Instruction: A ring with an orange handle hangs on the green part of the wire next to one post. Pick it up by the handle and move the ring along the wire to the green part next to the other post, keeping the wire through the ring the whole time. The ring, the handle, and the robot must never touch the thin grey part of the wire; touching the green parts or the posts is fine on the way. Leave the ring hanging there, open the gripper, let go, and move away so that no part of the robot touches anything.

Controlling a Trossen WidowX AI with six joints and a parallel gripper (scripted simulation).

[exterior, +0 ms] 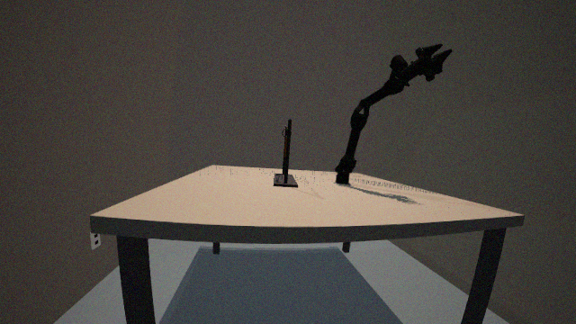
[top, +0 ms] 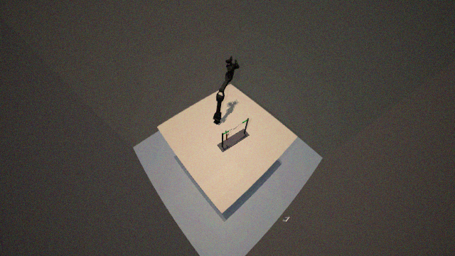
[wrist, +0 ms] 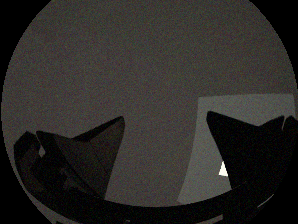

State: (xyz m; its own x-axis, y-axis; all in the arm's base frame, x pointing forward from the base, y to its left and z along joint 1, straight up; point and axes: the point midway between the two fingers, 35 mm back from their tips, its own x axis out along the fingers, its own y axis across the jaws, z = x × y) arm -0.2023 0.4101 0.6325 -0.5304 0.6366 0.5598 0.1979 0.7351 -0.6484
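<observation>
The ring (exterior: 283, 131) hangs at the wire's green part (top: 225, 133) next to the near-left post (top: 222, 141) in the top view. Its orange handle (top: 227, 136) (exterior: 286, 147) points down beside that post. The thin grey part (top: 234, 127) of the wire runs to the other green part (top: 244, 121) by the far-right post (top: 246, 128). In the exterior view the posts line up, so the wire hardly shows. My gripper (top: 234, 60) (exterior: 446, 48) (wrist: 166, 118) is open and empty, raised high and pointing away from the ring. Nothing is between its fingers.
The posts stand on a dark base plate (top: 234, 140) (exterior: 279, 184) on the wooden table (top: 227, 178) (exterior: 193, 207). The arm's base (top: 217, 119) (exterior: 343, 177) stands on the table beside it. The wrist view shows a grey wall and a pale panel (wrist: 245, 103).
</observation>
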